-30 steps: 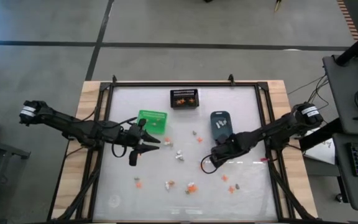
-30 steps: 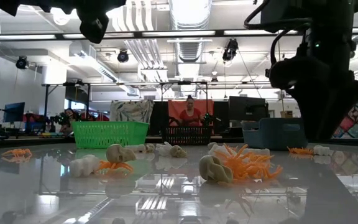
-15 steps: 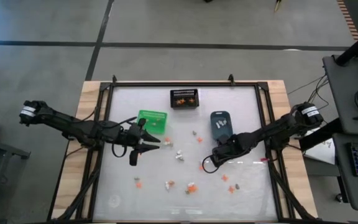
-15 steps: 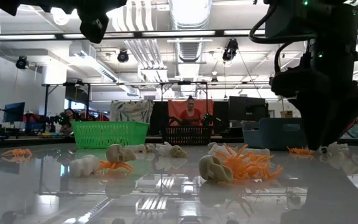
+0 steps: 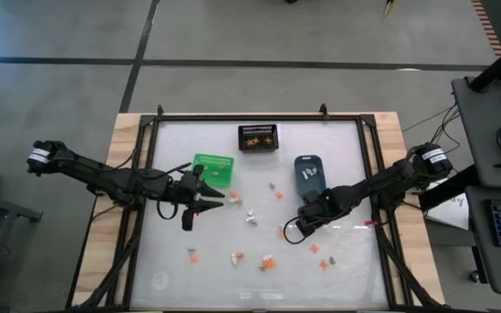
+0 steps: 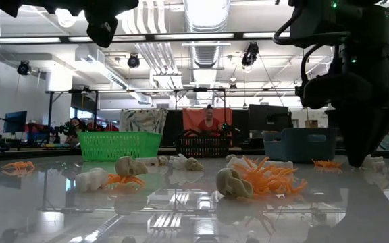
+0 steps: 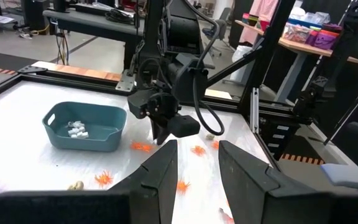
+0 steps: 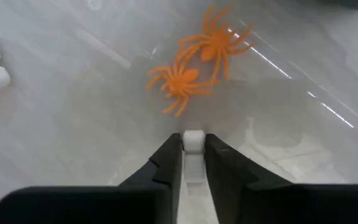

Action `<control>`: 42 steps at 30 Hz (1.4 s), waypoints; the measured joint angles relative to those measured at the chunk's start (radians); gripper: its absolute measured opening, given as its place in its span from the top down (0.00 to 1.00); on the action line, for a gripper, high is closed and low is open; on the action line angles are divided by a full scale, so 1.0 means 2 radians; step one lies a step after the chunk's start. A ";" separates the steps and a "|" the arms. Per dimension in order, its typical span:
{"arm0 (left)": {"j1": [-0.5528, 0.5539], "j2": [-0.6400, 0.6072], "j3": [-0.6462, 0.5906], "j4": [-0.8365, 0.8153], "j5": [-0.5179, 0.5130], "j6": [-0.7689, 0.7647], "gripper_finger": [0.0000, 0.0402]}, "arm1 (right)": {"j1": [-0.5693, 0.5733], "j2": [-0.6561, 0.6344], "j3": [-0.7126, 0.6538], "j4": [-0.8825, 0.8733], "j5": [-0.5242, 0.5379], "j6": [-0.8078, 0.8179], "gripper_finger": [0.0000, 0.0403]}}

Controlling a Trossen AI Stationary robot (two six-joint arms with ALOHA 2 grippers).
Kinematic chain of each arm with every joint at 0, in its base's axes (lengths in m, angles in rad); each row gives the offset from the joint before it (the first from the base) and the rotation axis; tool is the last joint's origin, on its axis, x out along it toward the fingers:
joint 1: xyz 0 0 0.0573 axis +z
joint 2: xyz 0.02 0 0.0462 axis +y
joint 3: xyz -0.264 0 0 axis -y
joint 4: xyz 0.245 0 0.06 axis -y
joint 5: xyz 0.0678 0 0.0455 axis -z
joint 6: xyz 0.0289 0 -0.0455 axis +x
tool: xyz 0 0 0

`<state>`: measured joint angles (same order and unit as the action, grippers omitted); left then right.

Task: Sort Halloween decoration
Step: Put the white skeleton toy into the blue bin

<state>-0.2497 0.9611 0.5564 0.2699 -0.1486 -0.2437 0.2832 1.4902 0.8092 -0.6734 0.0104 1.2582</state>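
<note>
The Halloween decoration is a scatter of tiny orange, white and tan trinkets (image 5: 250,217) on the glossy white table (image 5: 172,278). My right gripper (image 5: 316,218) points down over the table's right middle, shut on a small white trinket (image 8: 193,140). Two orange spiders (image 8: 185,81) lie on the table just beyond its fingertips. My left gripper (image 5: 222,201) hovers open and nearly level beside the green bin (image 5: 214,167), nothing between its fingers (image 7: 163,165). My right gripper pinches the small white trinket's two sides (image 8: 193,135) between its two fingers, at their free ends. The fingers come from above, pointing steeply down. The trinket sits low at the table's surface; whether it is lifted clear I cannot tell.
A black mesh bin (image 5: 257,136) with orange pieces stands at the far middle. A blue-grey bin (image 5: 309,174) holding white pieces is next to my right arm. More trinkets (image 5: 268,263) lie toward the near edge. A dark frame (image 5: 368,174) borders the table.
My right gripper has shut its fingers on the small white trinket at the table's surface, staying almost in place above the right middle of the table.
</note>
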 joint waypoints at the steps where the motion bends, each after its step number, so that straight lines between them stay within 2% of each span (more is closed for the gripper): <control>1: 0.000 0.000 0.000 0.000 0.000 0.000 0.75 | 0.000 0.000 0.000 0.000 0.000 -0.001 0.89; 5: 0.000 0.000 0.000 0.000 0.000 0.000 0.75 | 0.000 -0.001 0.000 -0.001 0.000 -0.012 0.96; 11: 0.000 0.003 -0.001 0.000 0.000 0.000 0.75 | 0.000 -0.032 0.016 -0.003 -0.034 -0.055 0.97; 15: 0.000 0.031 -0.002 0.011 0.000 -0.001 0.75 | 0.000 -0.078 0.023 -0.001 -0.030 -0.079 0.97; 18: 0.000 0.074 -0.001 0.045 0.000 0.000 0.75 | 0.000 -0.119 0.024 0.002 0.015 -0.101 0.97; 22: 0.000 0.129 0.004 0.070 0.000 0.014 0.75 | -0.001 -0.161 0.023 0.001 0.102 -0.132 0.97; 26: 0.000 0.171 0.009 0.072 0.000 0.055 0.75 | -0.003 -0.179 0.023 0.002 0.203 -0.179 0.97; 30: 0.000 0.200 0.010 0.075 0.000 0.081 0.75 | -0.020 -0.178 0.021 0.004 0.252 -0.220 0.97; 37: 0.000 0.213 0.010 0.084 0.000 0.051 0.75 | -0.051 -0.171 0.019 0.024 0.253 -0.279 0.97; 42: 0.000 0.205 0.011 0.088 0.000 0.046 0.75 | -0.065 -0.171 0.019 0.056 0.203 -0.311 0.97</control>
<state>-0.2489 1.3720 0.5777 0.4452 -0.1482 -0.1509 0.1528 1.1481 0.8478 -0.5608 0.4156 0.6364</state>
